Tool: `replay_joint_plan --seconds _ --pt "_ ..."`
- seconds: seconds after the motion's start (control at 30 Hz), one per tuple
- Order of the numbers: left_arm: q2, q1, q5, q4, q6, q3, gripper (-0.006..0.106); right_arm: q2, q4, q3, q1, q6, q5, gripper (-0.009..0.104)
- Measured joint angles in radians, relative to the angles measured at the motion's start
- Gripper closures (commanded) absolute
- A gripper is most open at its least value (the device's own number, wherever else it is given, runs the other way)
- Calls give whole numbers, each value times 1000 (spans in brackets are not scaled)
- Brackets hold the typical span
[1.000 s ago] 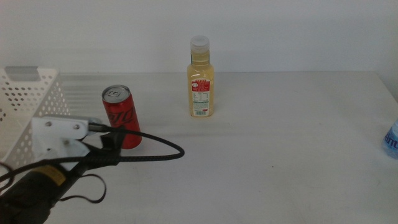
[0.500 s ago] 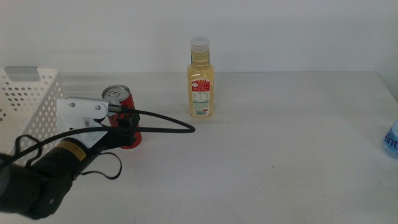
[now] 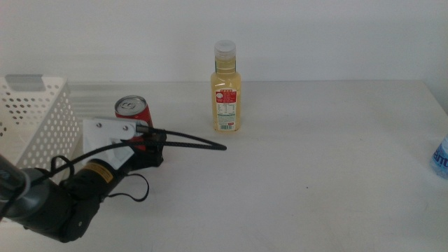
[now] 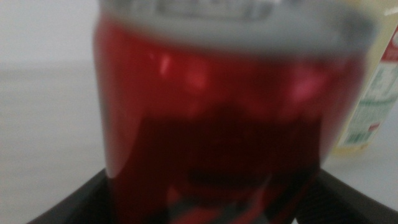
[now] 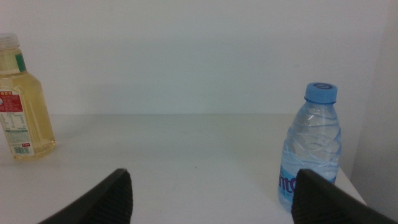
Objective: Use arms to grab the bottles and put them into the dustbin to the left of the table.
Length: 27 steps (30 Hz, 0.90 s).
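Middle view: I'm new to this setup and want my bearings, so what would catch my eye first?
The left gripper at the red can, which stands on the table beside the white dustbin at the left; the wrist view shows a jaw on either side of the can. Next, the yellow juice bottle standing upright at the back, and the water bottle by the waiting right gripper.

Your left arm (image 3: 70, 199) reaches in from the lower left, its hand (image 3: 143, 143) up against the red soda can (image 3: 133, 112) beside the white dustbin (image 3: 31, 115). The yellow juice bottle (image 3: 225, 87) stands upright farther back on the counter (image 3: 315, 161). A water bottle (image 3: 441, 157) shows at the right edge.
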Motion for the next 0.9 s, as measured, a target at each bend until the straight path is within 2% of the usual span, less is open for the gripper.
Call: replay_joint_plan --seconds 0.17,0.23,0.3,0.4,0.43,0.47,0.63,0.9 --pt "56 0 -4 0 0 -22 21 0 0 0 0 0 0 28" --pt "63 0 -5 0 0 -27 28 0 0 0 0 0 0 28" --pt "63 0 -6 -2 1 -28 41 0 0 0 0 0 0 28" --pt "63 0 -6 -4 7 -28 68 0 0 0 0 0 0 28" --pt "63 0 -6 0 8 -27 103 0 0 0 0 0 0 28" --pt "62 0 -6 2 8 -24 106 0 0 0 0 0 0 28" --pt "-14 -1 31 4 40 56 105 0 0 0 0 0 0 28" --pt "-303 -1 42 6 62 201 105 0 0 0 0 0 0 28"
